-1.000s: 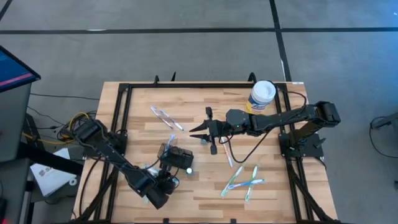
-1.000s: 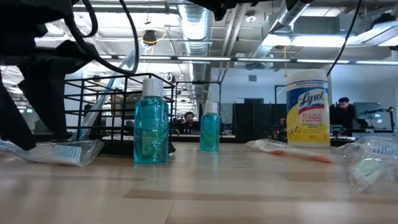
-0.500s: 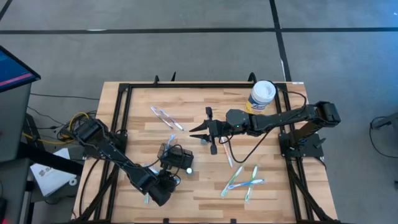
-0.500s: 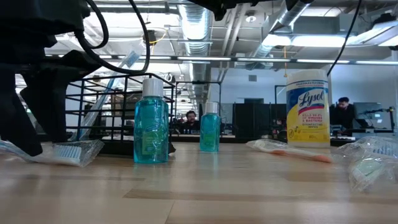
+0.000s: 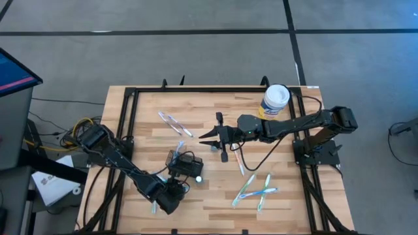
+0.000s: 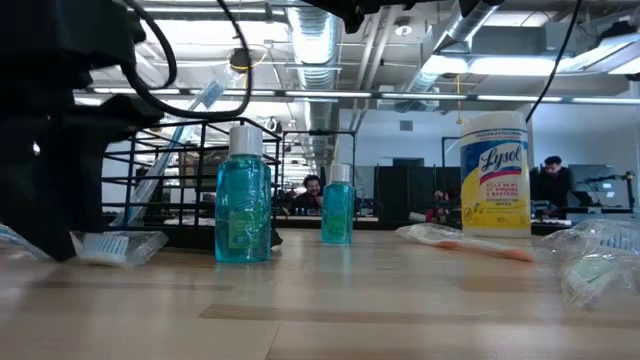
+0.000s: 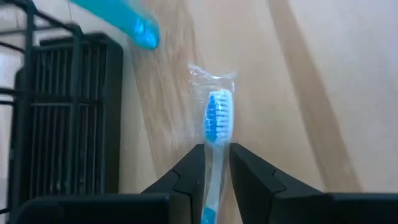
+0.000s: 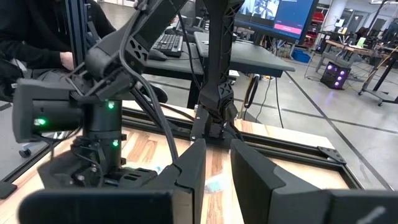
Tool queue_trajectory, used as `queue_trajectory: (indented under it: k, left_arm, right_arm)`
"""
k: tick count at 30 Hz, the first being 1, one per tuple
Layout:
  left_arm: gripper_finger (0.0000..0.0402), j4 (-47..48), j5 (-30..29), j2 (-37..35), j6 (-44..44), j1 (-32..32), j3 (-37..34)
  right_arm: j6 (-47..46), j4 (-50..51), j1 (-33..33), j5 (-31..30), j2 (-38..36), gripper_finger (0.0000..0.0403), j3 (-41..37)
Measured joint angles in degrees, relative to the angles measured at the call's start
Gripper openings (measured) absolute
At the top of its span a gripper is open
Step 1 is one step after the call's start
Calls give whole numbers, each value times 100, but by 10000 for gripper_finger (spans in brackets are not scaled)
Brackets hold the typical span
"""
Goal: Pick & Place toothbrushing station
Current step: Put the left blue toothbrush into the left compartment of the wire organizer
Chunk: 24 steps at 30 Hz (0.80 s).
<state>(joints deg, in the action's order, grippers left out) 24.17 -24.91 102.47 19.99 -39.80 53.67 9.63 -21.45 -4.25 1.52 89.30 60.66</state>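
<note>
Closing on a wrapped toothbrush (image 7: pixel 219 134), the left claw (image 7: pixel 216 163) sits just beside the toothbrushing station (image 7: pixel 65 118).

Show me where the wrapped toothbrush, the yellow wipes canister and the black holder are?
wrapped toothbrush (image 7: pixel 219 118): left wrist view, on its blue bristle head.
yellow wipes canister (image 6: pixel 494 185): low view, on its label.
black holder (image 7: pixel 68 118): left wrist view, on its slotted top.

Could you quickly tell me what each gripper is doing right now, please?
Left gripper: fingers around a wrapped toothbrush, grip not confirmed.
Right gripper: over the table's middle, open, holding nothing.
</note>
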Motion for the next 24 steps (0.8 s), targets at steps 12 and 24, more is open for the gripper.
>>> queue_trajectory:
  k: [12, 24]
  left_arm:
    - [5, -195, 26, -9, 21, 68, -98]
    - [1, -180, -78, -544, -3, -97, -111]
  right_arm:
    - [0, 0, 0, 0, 0, 67, 0]
    - [0, 0, 2, 0, 0, 67, 0]
